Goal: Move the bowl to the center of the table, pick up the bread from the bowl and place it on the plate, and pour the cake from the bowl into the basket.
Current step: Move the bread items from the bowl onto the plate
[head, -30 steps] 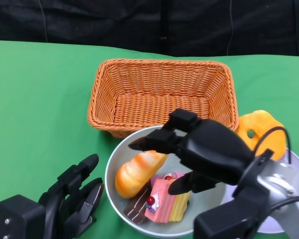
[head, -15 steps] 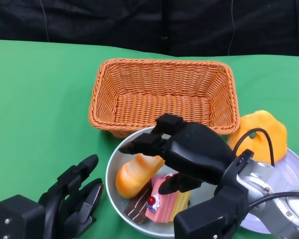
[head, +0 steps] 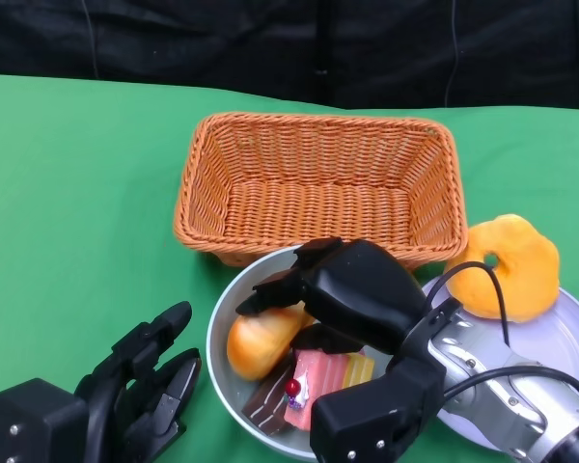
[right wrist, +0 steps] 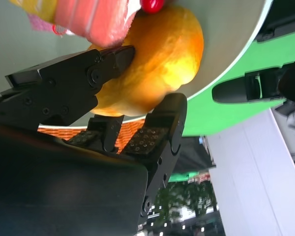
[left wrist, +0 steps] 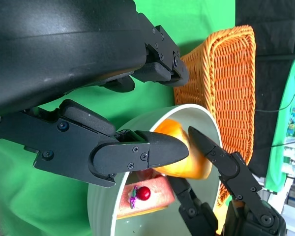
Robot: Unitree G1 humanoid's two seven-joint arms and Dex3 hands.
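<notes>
Bread (head: 261,338), the golden roll the task wants on the plate (head: 560,347), lies in the grey bowl (head: 222,328) near the middle of the green worktop (head: 77,193), beside the pink cake (head: 328,381) and a dark chocolate piece (head: 265,403). Over the last second the right robot hand (head: 352,294) has come down and toward the robot's left, from hovering above the bowl to reaching into it, so that its fingers (right wrist: 108,64) now lie along one side of the roll while another finger, its pad facing the roll, stands just beside the other side. The right wrist view suggests contact on at least one side, but it does not show whether the grasp has closed, so the hold cannot be called secure yet; the bread pickup looks to be just beginning. The left robot hand (head: 140,381) hovers open above the worktop just beside the bowl, fingers apart and holding nothing, much as it was a second ago. The wicker basket (head: 318,183) stands behind the bowl, and an orange ring-shaped pastry (head: 507,265) lies on the plate's far edge. The right arm covers much of the bowl and part of the plate in the head view, and the far end of the bread is hidden under the palm.
</notes>
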